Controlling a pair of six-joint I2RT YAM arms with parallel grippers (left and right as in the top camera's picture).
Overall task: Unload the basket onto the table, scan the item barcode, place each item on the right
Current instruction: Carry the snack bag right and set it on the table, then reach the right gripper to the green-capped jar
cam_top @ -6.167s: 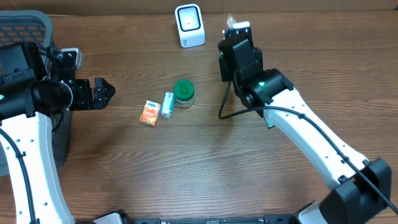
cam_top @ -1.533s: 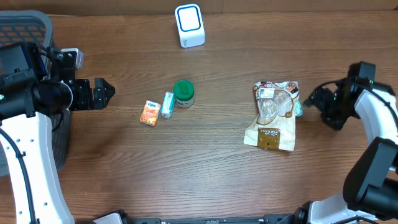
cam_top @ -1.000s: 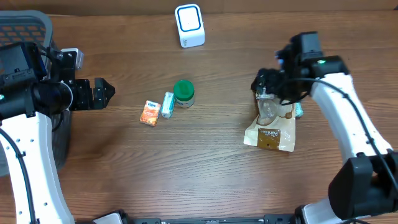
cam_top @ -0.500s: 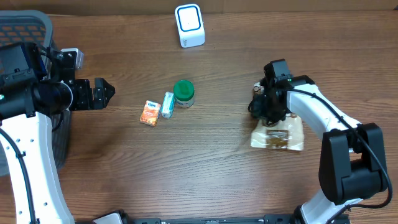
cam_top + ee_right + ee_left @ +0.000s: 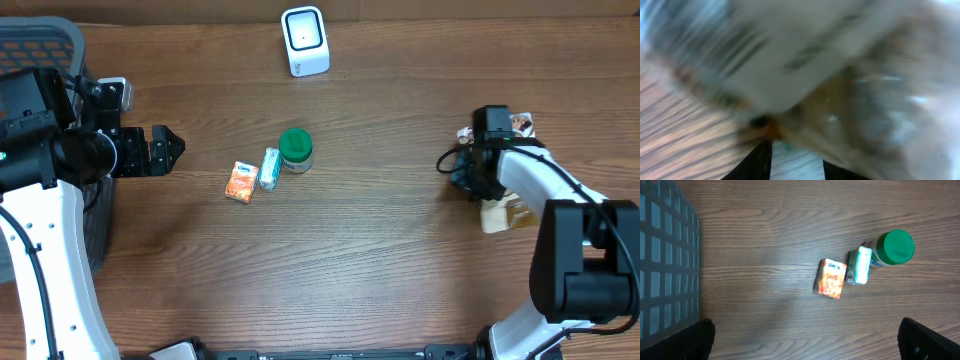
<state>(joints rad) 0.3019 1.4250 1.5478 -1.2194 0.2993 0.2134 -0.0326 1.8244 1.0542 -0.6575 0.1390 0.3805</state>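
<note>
- A dark mesh basket [image 5: 45, 42] fills the upper left corner of the overhead view.
- Just right of it, the left gripper [image 5: 170, 149] hovers over the wooden table [image 5: 330, 270] with its jaws spread as wide as they go and nothing between them. In its wrist view the fingers [image 5: 700, 340] sit far apart in the bottom corners.
- Left of centre, three small goods lie in a row: an orange box [image 5: 239, 183], a pale green box [image 5: 269, 168] touching it, and a green-lidded jar [image 5: 295, 148] against the far end.
- The white scanner [image 5: 304, 40] stands upright at the top centre, well apart from everything else.
- At the right edge, mid-height, the right gripper [image 5: 458, 175] has its jaws drawn in to a narrow gap on the snack bag [image 5: 500, 214].
- The bag shows partly from under that arm. It also fills the blurred wrist view, right down to the dark fingers [image 5: 757, 162].
</note>
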